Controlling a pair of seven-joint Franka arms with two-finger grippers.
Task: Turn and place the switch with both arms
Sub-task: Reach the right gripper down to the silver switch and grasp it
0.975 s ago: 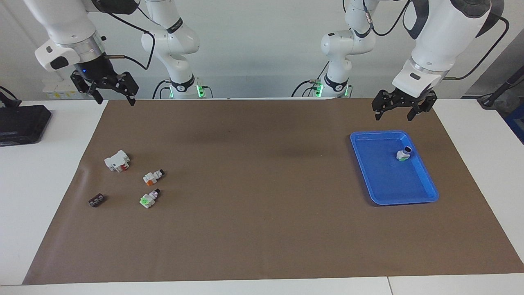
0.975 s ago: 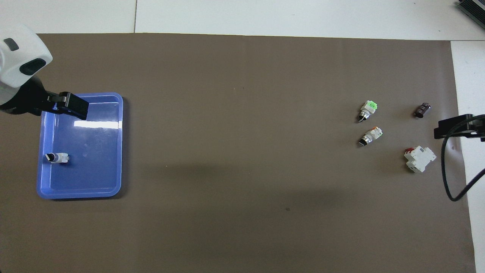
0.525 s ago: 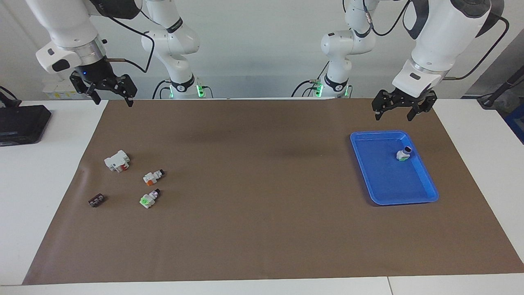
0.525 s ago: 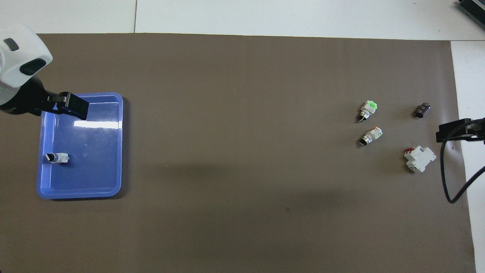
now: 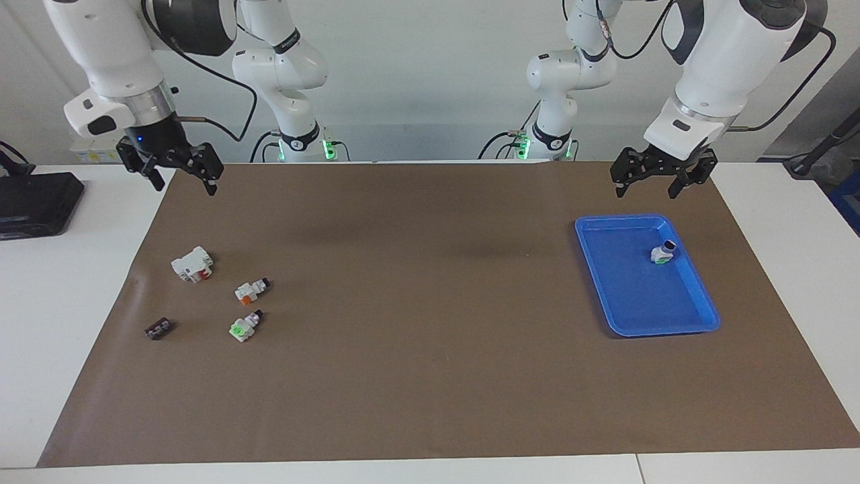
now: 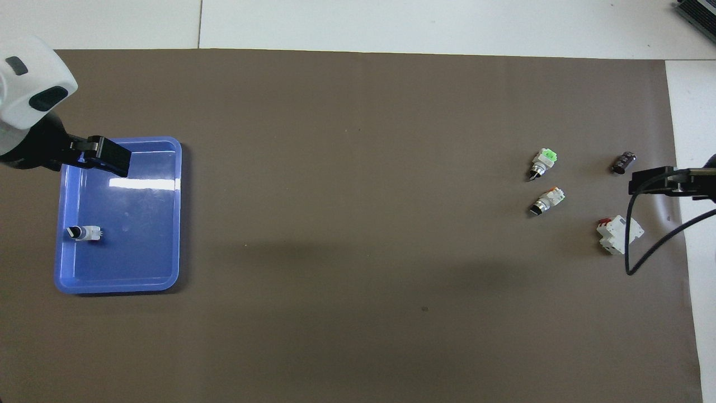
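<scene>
The switch [image 5: 252, 290] with the orange face lies on its side on the brown mat toward the right arm's end; it also shows in the overhead view [image 6: 548, 201]. My right gripper [image 5: 186, 187] is open and empty, up in the air over the right arm's end of the mat, well apart from the switch. One of its fingers [image 6: 651, 182] shows in the overhead view. My left gripper [image 5: 645, 192] is open and empty, up above the blue tray [image 5: 645, 331].
The blue tray [image 6: 117, 288] holds a green-faced switch [image 5: 662, 253]. Beside the orange switch lie another green-faced switch [image 5: 244, 326], a larger white block with red parts [image 5: 193, 263] and a small dark part [image 5: 158, 329]. A black device [image 5: 37, 202] sits off the mat.
My right gripper has come lower and moved further in over the mat. The left gripper and all the parts have stayed still.
</scene>
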